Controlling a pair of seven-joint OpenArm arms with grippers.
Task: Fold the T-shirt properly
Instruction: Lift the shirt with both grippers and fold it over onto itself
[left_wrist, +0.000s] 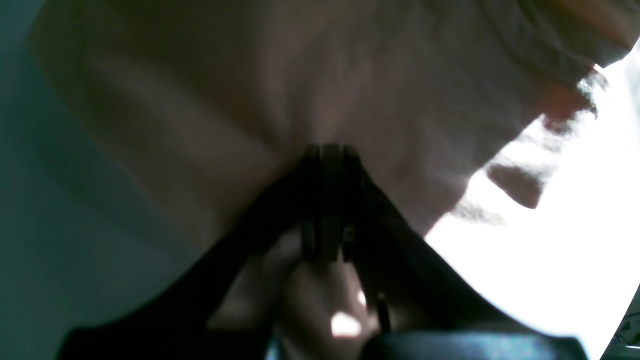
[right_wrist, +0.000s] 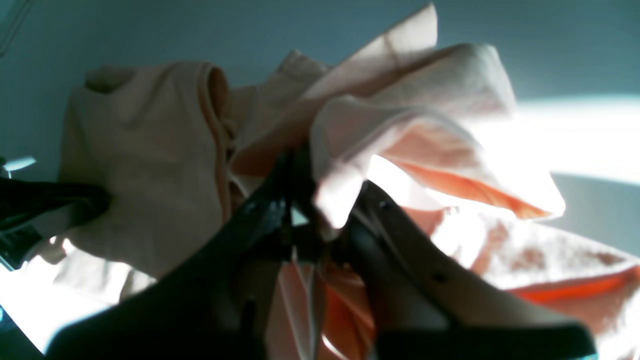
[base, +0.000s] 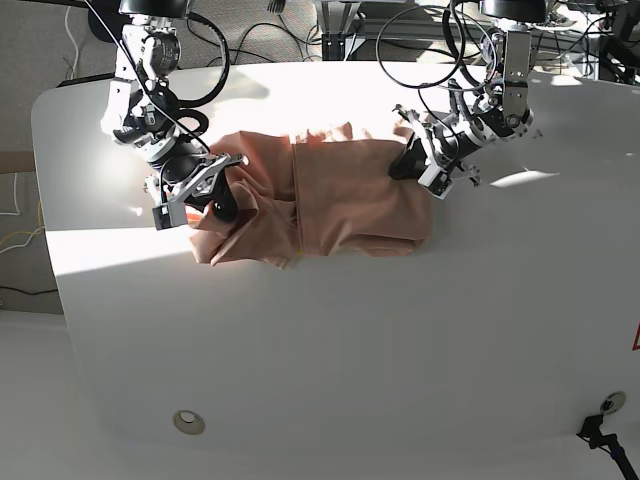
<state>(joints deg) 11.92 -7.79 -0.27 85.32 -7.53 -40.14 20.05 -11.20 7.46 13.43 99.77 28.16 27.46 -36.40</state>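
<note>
The salmon-pink T-shirt (base: 340, 200) lies bunched and wrinkled across the middle of the white table (base: 330, 340), stretched between both arms. On the right of the base view, my left gripper (base: 407, 165) is at the shirt's right edge. In the left wrist view its jaws (left_wrist: 327, 150) are pressed together on the T-shirt's cloth (left_wrist: 250, 90). My right gripper (base: 222, 195) is at the shirt's crumpled left end. In the right wrist view the right gripper (right_wrist: 300, 170) has its fingers drawn together, with folds of the T-shirt (right_wrist: 150, 150) caught between them and draped over them.
Black cables (base: 430, 40) run along the table's far edge behind both arms. A round grommet (base: 187, 422) sits near the front left. Strong sunlight washes out the table's far part. A dark clamp-like shape (right_wrist: 45, 200) shows at the left of the right wrist view.
</note>
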